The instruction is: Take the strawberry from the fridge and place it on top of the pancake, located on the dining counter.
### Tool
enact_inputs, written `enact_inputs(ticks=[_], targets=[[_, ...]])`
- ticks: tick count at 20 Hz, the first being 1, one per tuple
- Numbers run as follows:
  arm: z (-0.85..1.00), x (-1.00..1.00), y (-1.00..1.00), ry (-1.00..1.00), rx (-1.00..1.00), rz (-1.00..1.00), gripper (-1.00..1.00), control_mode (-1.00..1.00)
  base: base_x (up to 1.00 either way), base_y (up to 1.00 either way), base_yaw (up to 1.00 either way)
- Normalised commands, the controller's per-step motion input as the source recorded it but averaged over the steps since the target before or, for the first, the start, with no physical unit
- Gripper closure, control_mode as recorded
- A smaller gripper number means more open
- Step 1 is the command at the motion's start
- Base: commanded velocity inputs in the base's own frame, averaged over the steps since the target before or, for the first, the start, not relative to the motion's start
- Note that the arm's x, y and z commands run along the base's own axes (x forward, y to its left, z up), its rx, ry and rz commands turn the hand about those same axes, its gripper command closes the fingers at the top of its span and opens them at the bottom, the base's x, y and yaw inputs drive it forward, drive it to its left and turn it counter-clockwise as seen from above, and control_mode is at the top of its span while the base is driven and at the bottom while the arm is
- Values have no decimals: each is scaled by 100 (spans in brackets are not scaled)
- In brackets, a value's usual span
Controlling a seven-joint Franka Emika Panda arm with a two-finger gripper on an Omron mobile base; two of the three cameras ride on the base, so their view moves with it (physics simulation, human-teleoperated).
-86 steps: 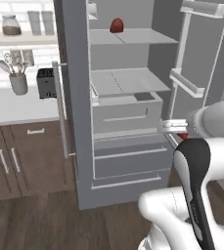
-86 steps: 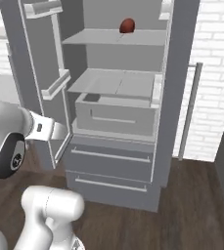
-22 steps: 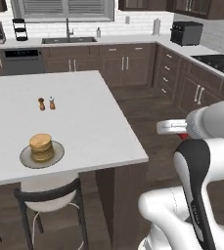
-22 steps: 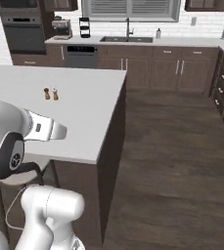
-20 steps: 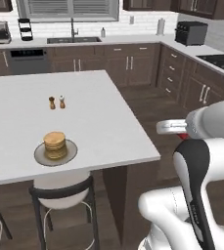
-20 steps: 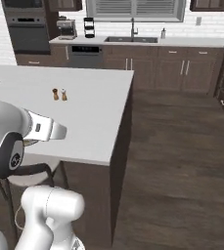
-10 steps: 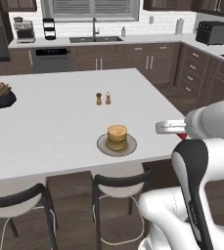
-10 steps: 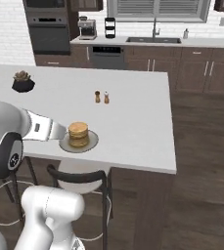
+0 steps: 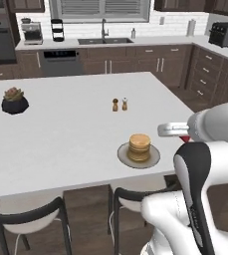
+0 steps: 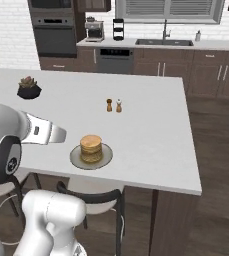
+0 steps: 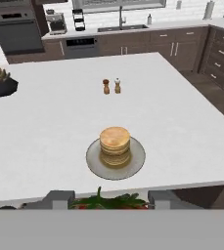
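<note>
The two-finger gripper (image 11: 108,199) is clamped on a tiny red strawberry (image 11: 114,203) – leafy green top pointing up. The round golden-tan pancake stack (image 11: 115,144) sits flat on its grey plate (image 11: 95,161) – no readable writing anywhere.

one pancake (image 11: 115,144) stack, two shakers (image 11: 111,86), one potted plant (image 11: 1,81), two stools (image 9: 28,219)

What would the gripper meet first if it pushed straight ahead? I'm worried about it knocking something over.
Probably the pancake stack on its plate: it sits dead ahead of the gripper, which holds the strawberry. Depth is uncertain; it might pass over the stack.
</note>
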Motion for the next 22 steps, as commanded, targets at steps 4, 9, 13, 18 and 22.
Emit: enact_inputs(ticks=[4, 9, 13, 18, 22], targets=[[0, 0, 0, 0, 0, 0, 100, 100, 73, -3, 1], [0, 28, 0, 4, 0, 0, 100, -100, 44, 0, 0], [-11, 50, 0, 15, 0, 4, 100, -100, 0, 0, 0], [-27, 43, 0, 6, 0, 6, 100, -100, 0, 0, 0], [-52, 30, 0, -1, 0, 5, 100, -100, 0, 0, 0]])
